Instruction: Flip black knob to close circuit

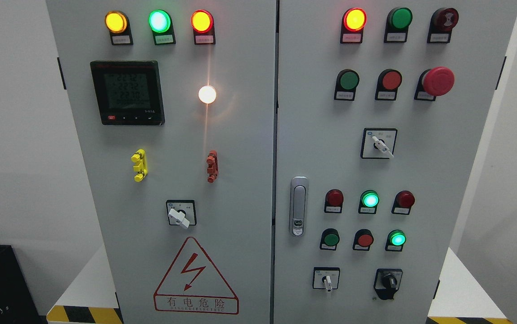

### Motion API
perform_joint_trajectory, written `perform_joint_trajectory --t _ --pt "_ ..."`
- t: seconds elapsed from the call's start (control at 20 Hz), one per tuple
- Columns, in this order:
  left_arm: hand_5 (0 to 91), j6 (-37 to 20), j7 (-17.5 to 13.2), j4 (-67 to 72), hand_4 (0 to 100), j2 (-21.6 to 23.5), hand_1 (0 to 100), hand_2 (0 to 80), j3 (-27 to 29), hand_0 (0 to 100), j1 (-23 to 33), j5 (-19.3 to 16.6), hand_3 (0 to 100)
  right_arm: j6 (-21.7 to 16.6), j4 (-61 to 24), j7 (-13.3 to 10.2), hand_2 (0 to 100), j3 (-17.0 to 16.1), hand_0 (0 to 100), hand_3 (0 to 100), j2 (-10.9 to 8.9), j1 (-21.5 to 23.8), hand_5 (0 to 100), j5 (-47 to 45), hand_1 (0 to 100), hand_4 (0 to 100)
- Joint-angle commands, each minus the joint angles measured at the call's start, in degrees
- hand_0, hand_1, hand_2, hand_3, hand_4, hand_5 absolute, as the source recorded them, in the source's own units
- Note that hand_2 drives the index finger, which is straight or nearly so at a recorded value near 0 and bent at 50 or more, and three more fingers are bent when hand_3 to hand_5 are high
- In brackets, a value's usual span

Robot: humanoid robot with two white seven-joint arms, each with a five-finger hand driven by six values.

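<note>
A grey electrical cabinet fills the head view. The black knob [389, 282] sits at the lower right of the right door, in a black housing, with its handle upright. To its left is a white selector switch [326, 280]. No robot hand or arm shows anywhere in the frame.
The right door carries lit and unlit indicator lamps, a red mushroom stop button [438, 81], a white rotary switch [379, 144] and a metal door handle [298, 206]. The left door has a digital meter [128, 92], yellow and red connectors, a white switch [179, 215] and a warning triangle.
</note>
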Motion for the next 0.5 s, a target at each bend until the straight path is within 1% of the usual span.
perform_joint_trajectory --t 0.0,0.1,0.25,0.4,0.45 --pt "0.0 0.0 0.0 -0.1 0 0.0 56 0.0 0.0 12 0.0 0.0 0 0.2 -13.7 -2.2 44 0.8 0 60 0.99 -0.3 29 11.7 0 47" --pt "0.0 0.0 0.0 -0.1 0 0.0 56 0.0 0.0 12 0.0 0.0 0 0.2 -17.1 -3.4 46 0.8 0 64 1.78 -0.3 34 15.4 0 50" --pt "0.0 0.0 0.0 0.0 0 0.0 56 0.0 0.0 12 0.0 0.0 0 0.2 -21.5 -4.2 48 0.7 0 67 2.83 -0.2 37 20.0 0 53" --pt "0.0 0.0 0.0 0.0 0 0.0 56 0.0 0.0 12 0.0 0.0 0 0.3 -25.2 -5.4 54 0.6 0 71 3.36 -0.3 42 25.2 0 57" --pt "0.0 0.0 0.0 0.0 0 0.0 56 0.0 0.0 12 0.0 0.0 0 0.3 -26.6 -5.7 56 0.1 0 73 3.80 -0.2 43 26.8 0 59"
